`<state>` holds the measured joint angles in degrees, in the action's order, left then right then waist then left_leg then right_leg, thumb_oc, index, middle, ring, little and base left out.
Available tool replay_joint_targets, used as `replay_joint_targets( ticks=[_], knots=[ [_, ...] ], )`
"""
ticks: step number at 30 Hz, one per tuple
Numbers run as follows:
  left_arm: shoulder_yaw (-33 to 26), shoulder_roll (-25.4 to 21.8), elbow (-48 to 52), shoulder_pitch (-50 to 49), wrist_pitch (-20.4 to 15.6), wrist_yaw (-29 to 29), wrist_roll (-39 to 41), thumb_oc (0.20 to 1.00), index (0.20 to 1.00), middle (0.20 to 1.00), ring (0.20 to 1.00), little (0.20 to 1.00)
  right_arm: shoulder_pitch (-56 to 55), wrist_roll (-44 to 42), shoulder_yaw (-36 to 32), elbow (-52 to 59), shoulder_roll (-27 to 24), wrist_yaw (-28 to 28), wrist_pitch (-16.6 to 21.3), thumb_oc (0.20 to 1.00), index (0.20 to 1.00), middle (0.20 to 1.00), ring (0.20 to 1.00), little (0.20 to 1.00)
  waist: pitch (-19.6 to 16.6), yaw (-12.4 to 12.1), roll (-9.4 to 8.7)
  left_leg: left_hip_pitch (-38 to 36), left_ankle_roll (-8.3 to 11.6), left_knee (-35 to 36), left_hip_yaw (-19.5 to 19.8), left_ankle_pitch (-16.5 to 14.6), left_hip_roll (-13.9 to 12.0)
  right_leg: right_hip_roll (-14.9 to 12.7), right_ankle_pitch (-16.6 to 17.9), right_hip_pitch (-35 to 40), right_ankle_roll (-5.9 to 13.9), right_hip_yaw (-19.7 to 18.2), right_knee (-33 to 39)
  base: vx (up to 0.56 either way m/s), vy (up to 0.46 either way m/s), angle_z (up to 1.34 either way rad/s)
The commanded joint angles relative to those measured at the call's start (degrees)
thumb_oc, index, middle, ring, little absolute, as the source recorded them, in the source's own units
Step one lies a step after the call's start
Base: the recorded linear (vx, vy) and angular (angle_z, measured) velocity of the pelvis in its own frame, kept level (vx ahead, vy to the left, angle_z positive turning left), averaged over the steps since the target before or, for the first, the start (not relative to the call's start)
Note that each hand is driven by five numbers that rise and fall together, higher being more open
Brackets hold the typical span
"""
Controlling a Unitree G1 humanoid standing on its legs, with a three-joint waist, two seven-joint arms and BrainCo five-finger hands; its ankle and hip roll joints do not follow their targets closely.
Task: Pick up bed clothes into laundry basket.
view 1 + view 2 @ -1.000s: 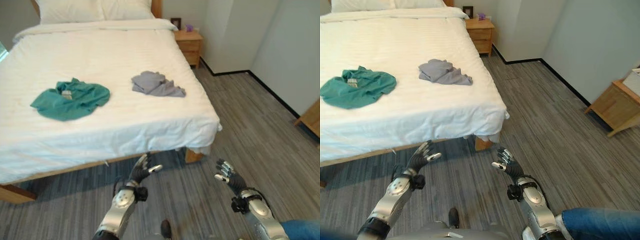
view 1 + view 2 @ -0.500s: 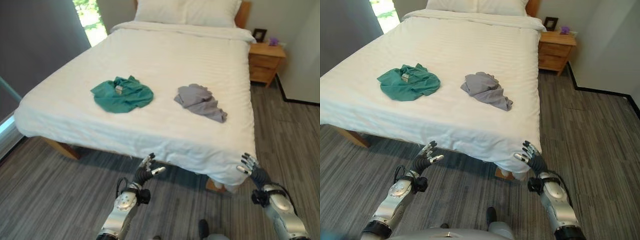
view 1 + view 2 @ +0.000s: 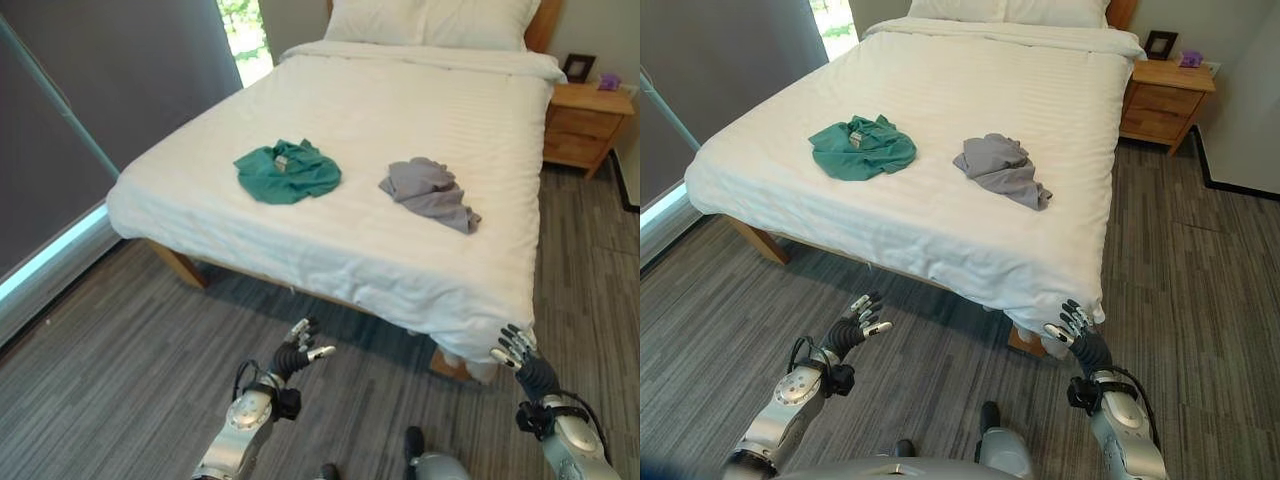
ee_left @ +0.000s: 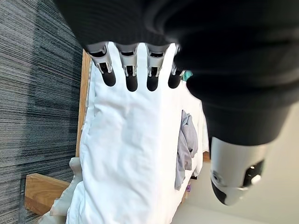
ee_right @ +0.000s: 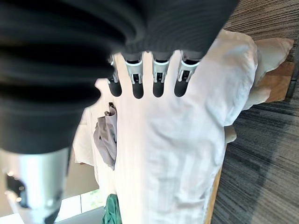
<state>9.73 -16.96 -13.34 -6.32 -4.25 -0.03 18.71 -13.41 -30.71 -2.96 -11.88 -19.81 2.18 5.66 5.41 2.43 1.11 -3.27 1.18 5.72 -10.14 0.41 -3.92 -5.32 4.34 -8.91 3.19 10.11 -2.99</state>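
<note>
Left hand [image 3: 855, 328] and right hand [image 3: 1080, 340]: fingers spread, empty. Green garment [image 3: 862, 147] and grey garment [image 3: 1006, 170] lie apart on bed [image 3: 940, 230].

Bare white sheet surrounds the green garment [image 3: 862, 147] and grey garment [image 3: 1003, 168], well apart on the bed [image 3: 940, 235]

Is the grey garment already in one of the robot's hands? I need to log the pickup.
No: the grey garment lies on the white bed, while the left hand and right hand hang open, empty, over the floor.
</note>
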Motion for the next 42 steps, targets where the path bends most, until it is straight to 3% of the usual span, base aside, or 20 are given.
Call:
replay_joint_targets(
  ticks=[1, 8, 11, 12, 13, 16, 18, 21, 22, 23, 25, 26, 29, 31, 33, 34, 35, 38, 39, 42],
  knots=[
    [-11.9, -2.34, 0.91, 0.87, -3.22, 5.63, 3.52, 1.0, 1.0, 1.0, 1.0, 1.0, 2.45, -4.35, -3.93, 1.49, 1.32, -2.04, 3.67, 1.0, 1.0, 1.0, 1.0, 1.0, 1.88, -1.62, -2.52, 2.23, 3.15, -1.34, 1.31, 3.74, -1.34, -1.84, -3.73, 11.17, 4.03, 3.72, 3.3, -0.03, 0.101, 0.31],
    [-15.41, -4.31, 0.41, -1.09, -3.31, 6.12, 0.41, 1.0, 1.0, 1.0, 1.0, 1.0, 5.46, -1.23, -3.58, 2.92, -0.93, -0.9, 2.13, 1.0, 1.0, 1.0, 1.0, 1.0, 2.09, -3.08, -3.54, 1.54, 1.32, -2.69, 1.06, 1.63, 0.34, -4.2, -2.5, 11.03, 5.51, 2.54, 2.05, -0.01, 0.14, 0.05],
    [-19.28, -5.38, -0.44, -0.69, -4.29, 8.48, 0.29, 1.0, 1.0, 1.0, 1.0, 1.0, 7.16, 0.33, -5.0, 4.15, -1.65, -1.76, 2.91, 1.0, 1.0, 1.0, 1.0, 1.0, 2.52, -3.47, -3.51, 1.14, 0.03, -3.28, 0.72, 0.24, 1.2, -6.2, -2.46, 8.47, 6.31, 1.27, -4.0, 0.01, 0.156, -0.04],
    [-20.75, -5.64, -0.7, -0.57, -4.38, 9.19, 0.51, 1.0, 1.0, 1.0, 1.0, 1.0, 7.17, 1.58, -5.42, 4.51, -2.06, -1.52, 2.9, 1.0, 1.0, 1.0, 1.0, 1.0, 2.97, -3.19, -3.5, 0.69, -0.49, -3.54, 0.89, -0.2, 1.42, -6.62, -0.86, 7.13, 6.66, 0.47, -7.77, -0.01, 0.197, -0.05],
    [-23.35, -6.96, -0.42, -0.31, -4.74, 10.22, 0.31, 1.0, 1.0, 1.0, 1.0, 1.0, 8.0, 4.05, -5.79, 4.61, -2.99, -2.11, 2.9, 1.0, 1.0, 1.0, 1.0, 1.0, 4.46, -3.33, -3.43, -0.51, -1.86, -4.03, 0.25, -1.09, 1.99, -8.36, 3.92, 2.54, 7.41, 0.1, -17.86, 0.01, 0.257, -0.09],
    [-24.84, -8.42, 0.21, -0.29, -4.84, 10.34, -0.17, 1.0, 1.0, 1.0, 1.0, 1.0, 8.81, 5.94, -5.63, 3.14, -4.59, -1.9, 1.93, 1.0, 1.0, 1.0, 1.0, 1.0, 5.26, -3.02, -2.69, -2.4, -2.37, -3.45, 0.22, -1.61, 1.72, -8.73, 5.32, -0.31, 7.48, 0.18, -23.8, 0.1, 0.126, -0.27],
    [-25.02, -9.55, 0.14, 0.4, -4.76, 10.01, -0.46, 1.0, 1.0, 1.0, 1.0, 1.0, 9.85, 6.94, -5.87, 1.89, -7.31, -1.52, 0.2, 1.0, 1.0, 1.0, 1.0, 1.0, 5.48, -2.03, -2.94, -5.1, -1.7, -2.09, 0.89, -2.36, 1.43, -8.43, 4.76, -4.98, 7.32, 1.48, -21.83, 0.26, 0.017, -0.12],
    [-23.53, -9.0, 0.31, 0.93, -4.69, 8.98, 0.72, 1.0, 1.0, 1.0, 1.0, 1.0, 10.45, 7.64, -7.04, 1.0, -10.01, -2.37, -0.15, 1.0, 1.0, 1.0, 1.0, 1.0, 5.17, -0.3, -3.61, -7.53, -0.6, -0.9, 3.02, -3.85, 1.8, -5.0, 3.59, -7.21, 6.84, 0.62, -12.6, 0.32, -0.062, 0.13],
    [-22.7, -8.64, -0.12, 1.29, -4.53, 8.75, 0.7, 1.0, 1.0, 1.0, 1.0, 1.0, 11.03, 8.04, -7.4, 0.09, -10.97, -2.81, -0.04, 1.0, 1.0, 1.0, 1.0, 1.0, 5.07, 0.59, -4.15, -8.86, -0.22, -0.72, 4.01, -4.65, 2.1, -3.44, 4.08, -8.45, 6.85, 0.1, -6.84, 0.29, -0.067, 0.24],
    [-22.66, -8.54, -0.26, 1.4, -4.59, 8.75, 0.7, 1.0, 1.0, 1.0, 1.0, 1.0, 11.21, 8.02, -7.34, -0.17, -11.13, -2.8, 0.08, 1.0, 1.0, 1.0, 1.0, 1.0, 5.12, 0.78, -3.48, -9.07, -0.1, -0.72, 4.18, -4.98, 1.44, -2.82, 4.52, -7.45, 6.85, 0.66, -5.46, 0.28, -0.072, 0.17],
    [-21.36, -8.82, -0.69, 2.58, -4.3, 8.34, 0.45, 1.0, 1.0, 1.0, 1.0, 1.0, 11.34, 9.02, -8.37, -0.59, -12.63, -3.5, -0.22, 1.0, 1.0, 1.0, 1.0, 1.0, 4.89, 1.85, -3.93, -10.46, 0.63, -0.72, 5.7, -6.09, 1.43, -1.9, 5.88, -8.95, 7.29, -0.6, -1.53, 0.31, -0.094, 0.13],
    [-20.69, -9.0, -1.13, 3.35, -4.39, 7.84, 0.22, 1.0, 1.0, 1.0, 1.0, 1.0, 11.81, 10.54, -8.94, -2.0, -14.68, -3.35, -0.62, 1.0, 1.0, 1.0, 1.0, 1.0, 4.65, 2.16, -3.86, -11.64, 1.11, -0.72, 6.27, -7.01, 0.83, -2.08, 7.23, -9.1, 7.67, 1.26, 0.65, 0.5, -0.208, 0.47],
    [-20.25, -9.14, -1.4, 3.83, -4.62, 6.8, 0.08, 1.0, 1.0, 1.0, 1.0, 1.0, 11.26, 11.43, -10.94, -2.87, -18.86, -2.66, -1.23, 1.0, 1.0, 1.0, 1.0, 1.0, 3.29, 2.8, -4.23, -14.06, 2.33, -1.93, 7.9, -7.98, -0.41, -1.55, 6.63, -7.07, 6.54, 1.19, -0.42, 0.35, -0.177, 0.64],
    [-20.46, -8.12, -1.3, 3.16, -5.04, 7.15, 1.26, 1.0, 1.0, 1.0, 1.0, 1.0, 13.16, 11.29, -11.47, -4.41, -21.89, -3.05, -0.78, 1.0, 1.0, 1.0, 1.0, 1.0, 2.64, 2.18, -3.08, -11.31, 4.3, -12.61, 7.56, -4.39, -2.19, 0.19, 5.31, -4.27, 4.78, 2.13, -1.22, 0.28, -0.172, 0.44],
    [-20.47, -6.69, -1.04, 3.11, -5.09, 7.34, 4.48, 1.0, 1.0, 1.0, 1.0, 1.0, 15.68, 9.91, -11.05, -6.7, -25.38, -3.42, -0.36, 1.0, 1.0, 1.0, 1.0, 1.0, 3.45, 1.69, -4.21, -2.51, 6.14, -32.43, 6.88, 3.29, -2.94, 0.68, 3.96, -0.02, 1.64, 3.19, 0.35, 0.3, -0.377, 0.3],
    [-19.66, -7.67, -0.03, 3.73, -5.0, 6.67, 4.53, 1.0, 1.0, 1.0, 1.0, 1.0, 17.2, 10.41, -11.17, -8.36, -29.98, -3.88, -0.5, 1.0, 1.0, 1.0, 1.0, 1.0, 6.05, -0.48, -5.54, 4.8, 5.67, -44.82, 7.37, 4.41, -2.41, 1.64, 1.05, 4.02, -0.93, 2.54, 0.99, 0.29, -0.403, 0.48],
    [-18.87, -7.8, -0.02, 4.11, -5.04, 6.82, 4.52, 1.0, 1.0, 1.0, 1.0, 1.0, 18.56, 11.04, -10.58, -10.15, -31.91, -4.48, -0.6, 1.0, 1.0, 1.0, 1.0, 1.0, 6.95, -1.18, -5.84, 7.71, 5.38, -45.94, 7.39, 4.71, -2.83, 1.67, 0.13, 5.51, -1.23, 2.21, 1.26, 0.28, -0.316, 0.39],
    [-16.32, -7.72, -1.55, 5.92, -4.62, 6.6, 6.86, 1.0, 1.0, 1.0, 1.0, 1.0, 24.32, 11.66, -6.83, -16.81, -36.7, -4.31, -1.95, 1.0, 1.0, 1.0, 1.0, 1.0, 7.45, -3.01, -6.37, 13.59, 4.93, -38.03, 7.1, 5.67, -5.68, 0.6, -0.92, 9.24, -0.47, 1.44, 3.04, 0.33, -0.021, -0.18],
    [-15.16, -8.49, -0.99, 5.58, -4.66, 5.72, 7.12, 1.0, 1.0, 1.0, 1.0, 1.0, 26.83, 13.4, -4.34, -20.53, -40.02, -3.51, -2.51, 1.0, 1.0, 1.0, 1.0, 1.0, 6.82, -3.91, -5.69, 14.12, 5.47, -26.89, 6.38, 6.28, -7.99, 0.49, -1.93, 10.98, 0.67, 0.94, 4.24, 0.36, 0.086, -0.05],
    [-14.55, -8.66, -1.33, 5.15, -4.85, 5.57, 6.99, 1.0, 1.0, 1.0, 1.0, 1.0, 29.64, 15.48, -0.91, -22.79, -41.73, -2.75, -2.73, 1.0, 1.0, 1.0, 1.0, 1.0, 6.66, -5.04, -5.06, 12.69, 5.66, -17.79, 6.32, 7.28, -7.6, 0.47, -2.89, 12.21, 1.22, -0.1, 4.78, 0.33, 0.147, -0.21]
  ],
)
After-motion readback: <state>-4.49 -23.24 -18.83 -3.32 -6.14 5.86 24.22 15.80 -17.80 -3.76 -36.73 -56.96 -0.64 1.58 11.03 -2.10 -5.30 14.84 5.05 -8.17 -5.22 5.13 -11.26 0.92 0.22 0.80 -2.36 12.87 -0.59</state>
